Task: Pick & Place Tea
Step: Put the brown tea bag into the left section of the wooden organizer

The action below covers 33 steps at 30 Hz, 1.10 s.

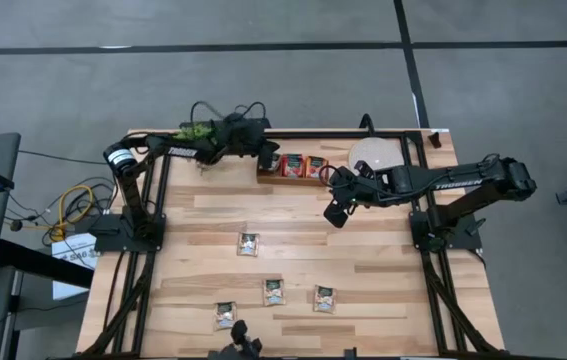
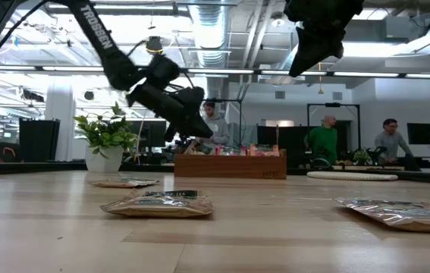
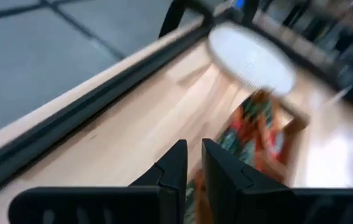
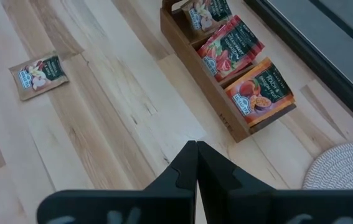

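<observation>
The tea is small flat sachets. Several pale ones lie loose on the table (image 1: pixel 249 243) (image 1: pixel 274 291) (image 1: pixel 324 298). Red and orange sachets (image 1: pixel 303 166) stand in the wooden tray (image 1: pixel 263 176), shown closer in the right wrist view (image 4: pixel 229 46) (image 4: pixel 260 93). My left gripper (image 1: pixel 268 157) hangs over the tray's left end; its fingers (image 3: pixel 176 171) stand a narrow gap apart and I see nothing gripped. My right gripper (image 1: pixel 337 212) hovers in front of the tray's right end, shut and empty (image 4: pixel 196 149).
A round pale disc (image 1: pixel 375 153) lies right of the tray. A potted plant (image 1: pixel 195 130) stands at the back left edge. Black frame rails run along both table sides. In the low view people stand in the room behind (image 2: pixel 324 140).
</observation>
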Motion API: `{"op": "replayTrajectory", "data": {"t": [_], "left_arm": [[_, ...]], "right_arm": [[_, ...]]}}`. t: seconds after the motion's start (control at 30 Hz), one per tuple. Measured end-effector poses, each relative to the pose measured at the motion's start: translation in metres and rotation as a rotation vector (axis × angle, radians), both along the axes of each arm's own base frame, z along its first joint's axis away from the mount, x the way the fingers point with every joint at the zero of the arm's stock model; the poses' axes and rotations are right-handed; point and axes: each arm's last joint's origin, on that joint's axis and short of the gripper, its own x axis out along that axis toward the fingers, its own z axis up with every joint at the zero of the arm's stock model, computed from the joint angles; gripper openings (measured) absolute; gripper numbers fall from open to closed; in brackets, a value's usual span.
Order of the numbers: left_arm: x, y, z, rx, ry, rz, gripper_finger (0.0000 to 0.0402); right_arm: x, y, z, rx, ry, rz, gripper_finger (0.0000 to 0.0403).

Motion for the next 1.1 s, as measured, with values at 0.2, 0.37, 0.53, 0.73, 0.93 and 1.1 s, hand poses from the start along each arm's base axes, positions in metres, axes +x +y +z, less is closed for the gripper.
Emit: {"op": "replayTrajectory", "data": {"t": [0.2, 0.37, 0.53, 0.73, 0.93, 1.1], "left_arm": [[0.015, 0.013, 0.032, 0.073, 0.227, 0.020, 0.0040], [0.019, 0.016, 0.047, 0.076, 0.289, 0.013, 0.0040], [0.023, 0.005, 0.043, 0.063, 0.356, -0.018, 0.0040], [0.029, -0.008, 0.040, 0.134, 0.448, -0.018, 0.0040], [0.030, -0.011, 0.035, 0.138, 0.492, -0.022, 0.0041], [0.028, -0.013, 0.029, 0.115, 0.548, -0.018, 0.0041]], "right_arm": [[0.000, 0.000, 0.000, 0.002, 0.000, -0.001, 0.0000], [0.000, 0.000, 0.000, 0.002, 0.000, -0.001, 0.0000], [0.000, 0.000, 0.000, 0.001, -0.001, -0.002, 0.0000], [0.000, 0.000, 0.000, 0.002, -0.001, -0.002, 0.0000], [0.000, 0.000, 0.000, 0.002, -0.001, -0.003, 0.0000], [0.000, 0.000, 0.000, 0.003, -0.003, -0.003, 0.0000]]}}
